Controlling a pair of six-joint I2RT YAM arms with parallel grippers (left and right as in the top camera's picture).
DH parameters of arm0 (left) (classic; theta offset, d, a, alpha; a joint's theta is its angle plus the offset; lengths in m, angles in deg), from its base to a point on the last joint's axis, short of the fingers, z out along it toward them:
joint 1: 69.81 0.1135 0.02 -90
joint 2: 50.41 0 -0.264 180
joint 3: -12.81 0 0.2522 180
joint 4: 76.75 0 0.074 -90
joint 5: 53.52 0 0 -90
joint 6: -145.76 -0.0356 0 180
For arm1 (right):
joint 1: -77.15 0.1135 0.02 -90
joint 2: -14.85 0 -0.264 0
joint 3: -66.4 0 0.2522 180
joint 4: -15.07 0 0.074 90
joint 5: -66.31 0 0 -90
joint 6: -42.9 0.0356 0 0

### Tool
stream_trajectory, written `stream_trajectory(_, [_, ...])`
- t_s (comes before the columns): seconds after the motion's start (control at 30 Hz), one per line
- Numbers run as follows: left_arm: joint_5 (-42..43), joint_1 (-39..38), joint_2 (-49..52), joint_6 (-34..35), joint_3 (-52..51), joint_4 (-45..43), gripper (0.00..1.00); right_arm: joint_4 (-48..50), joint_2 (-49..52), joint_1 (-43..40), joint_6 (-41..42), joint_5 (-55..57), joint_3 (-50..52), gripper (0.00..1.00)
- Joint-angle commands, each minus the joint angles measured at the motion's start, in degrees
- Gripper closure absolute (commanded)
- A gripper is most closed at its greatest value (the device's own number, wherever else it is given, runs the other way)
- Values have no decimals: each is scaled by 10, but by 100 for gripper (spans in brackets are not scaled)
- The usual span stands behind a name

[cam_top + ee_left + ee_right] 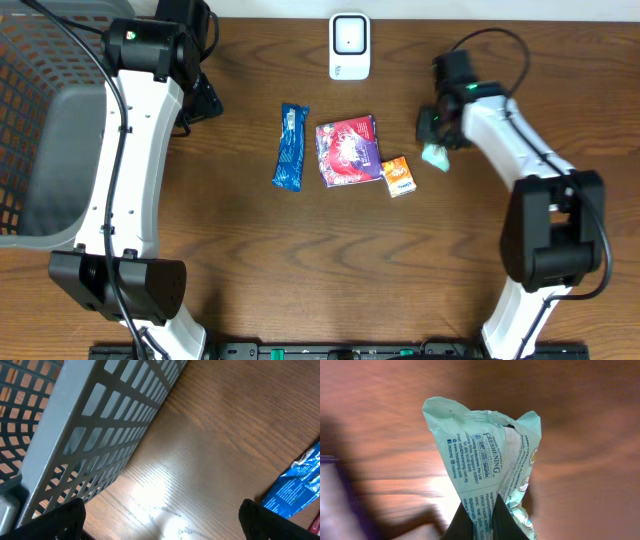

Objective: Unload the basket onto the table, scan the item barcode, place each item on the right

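The mint-green packet (485, 460) is being pinched at its lower end by the right gripper (487, 517). The gripper's dark fingers are closing tight on the crinkled, glossy film, and the frame is cutting off whatever lies below the pinch. The small dark print on the packet is showing sideways and is mostly too fine to read, and the wood behind it is blurring. From overhead, only a pale corner of the packet is peeking out beneath the right arm at the right side of the wooden table (300, 260), and whether it is touching the wood cannot be told. A small orange packet (398, 176) is lying near it, beside a shiny magenta pouch (347, 150) and a long blue wrapper (290, 147). The white scanner (349, 45) is sitting at the far edge. The left gripper (160, 525) is standing wide apart, holding nothing, with only its black fingertips (65, 520) showing, beside the grey lattice basket (100, 425).
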Motion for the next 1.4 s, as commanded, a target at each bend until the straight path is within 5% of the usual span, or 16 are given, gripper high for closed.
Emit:
stream_trajectory(0.0, [-2, 2, 1, -3, -4, 2, 2, 4, -2, -63, -41, -259, -5, 99])
stream_trajectory(0.47, [-2, 2, 1, -3, -4, 2, 2, 183, 63, -237, -47, -683, 115, 99])
stream_trajectory(0.6, [-2, 2, 1, -3, -4, 2, 2, 147, 96, -258, -46, -572, 115, 97])
stream_trajectory(0.8, [-2, 2, 1, -3, -4, 2, 2, 56, 61, -266, -65, -300, 113, 76])
stream_trajectory(1.07, [-2, 2, 1, -3, -4, 2, 2, 11, -50, -268, -67, -210, 105, 48])
stream_trajectory(1.23, [-2, 2, 1, -3, -4, 2, 2, 10, -106, -244, -65, -213, 105, 58])
stream_trajectory(1.27, [-2, 2, 1, -3, -4, 2, 2, 11, -109, -235, -65, -215, 105, 64])
stream_trajectory(1.33, [-2, 2, 1, -3, -4, 2, 2, 11, -108, -208, -65, -215, 105, 99])
stream_trajectory(1.37, [-2, 2, 1, -3, -4, 2, 2, 12, -106, -195, -66, -214, 106, 99])
